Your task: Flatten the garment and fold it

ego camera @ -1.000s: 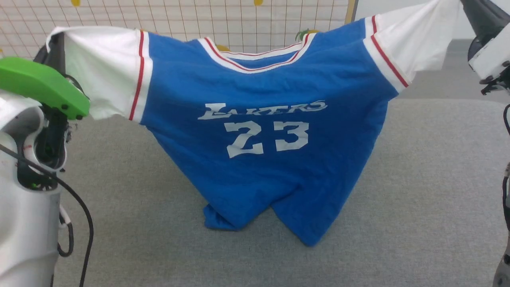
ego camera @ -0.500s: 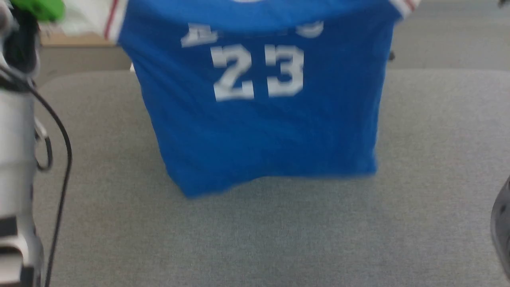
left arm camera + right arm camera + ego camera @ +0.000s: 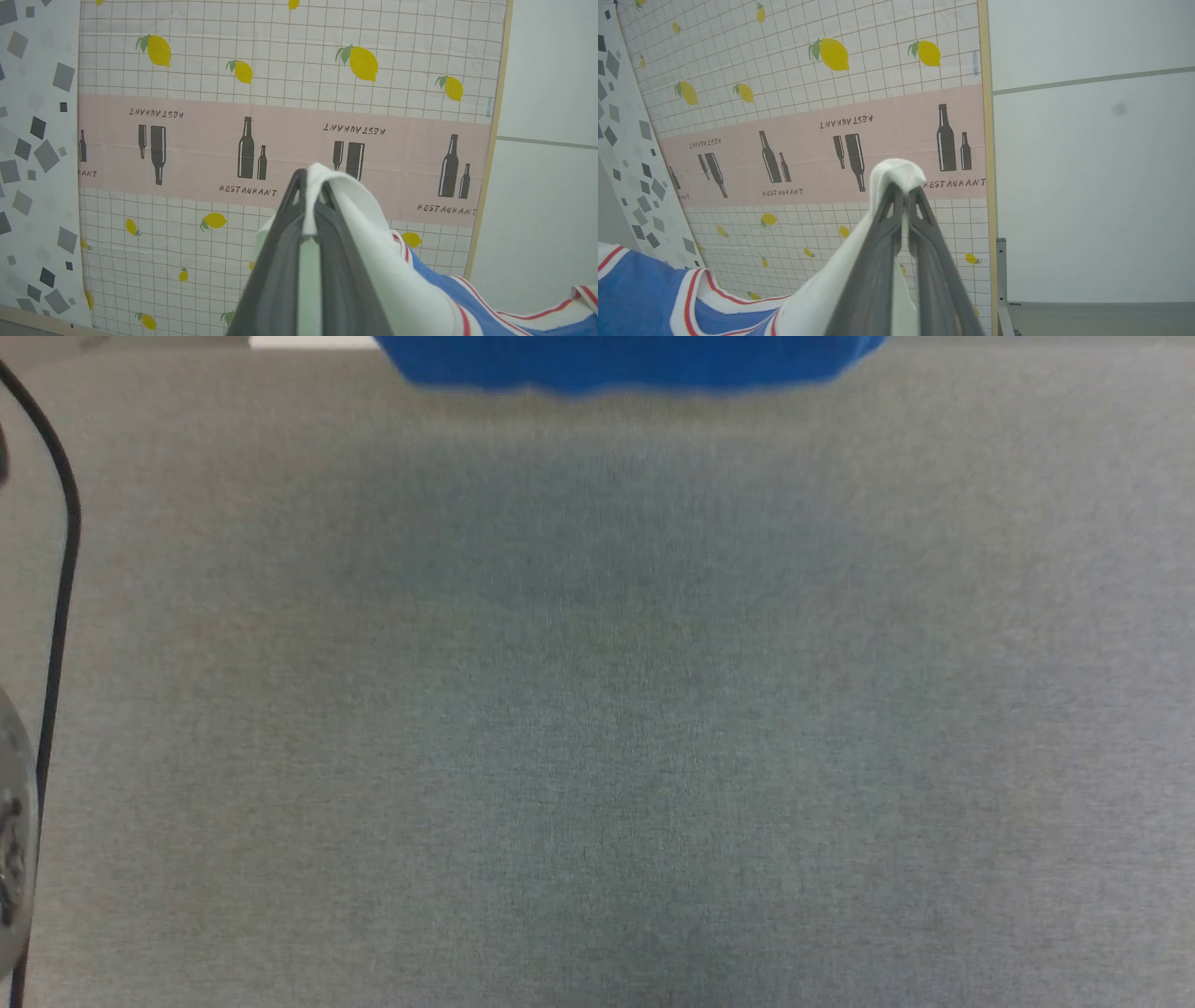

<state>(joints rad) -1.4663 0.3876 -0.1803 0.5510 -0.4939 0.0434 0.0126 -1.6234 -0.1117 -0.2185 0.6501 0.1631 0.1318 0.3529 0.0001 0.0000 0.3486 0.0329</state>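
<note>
Plainly, both claws are clenched on cloth. The left gripper (image 3: 310, 179), its two long dark fingers pressed together, pinches a fold of white sleeve at its tips. The bright blue jersey-style garment (image 3: 387, 270), with white sleeves and red-and-white striped trim, drapes from there toward the lower right of that view. The right gripper (image 3: 903, 191) bites the other white sleeve likewise, the garment's blue body (image 3: 640, 298) trailing to the lower left of its view. From the head camera, the blue hem (image 3: 625, 362) hangs at the top edge over the grey woven tabletop (image 3: 597, 709); whether it touches, I cannot tell. Behind, a white grid-patterned cloth backdrop (image 3: 280, 56) with yellow lemons carries a pink band of dark bottles, reading "RESTAURANT" both upright and inverted.
</note>
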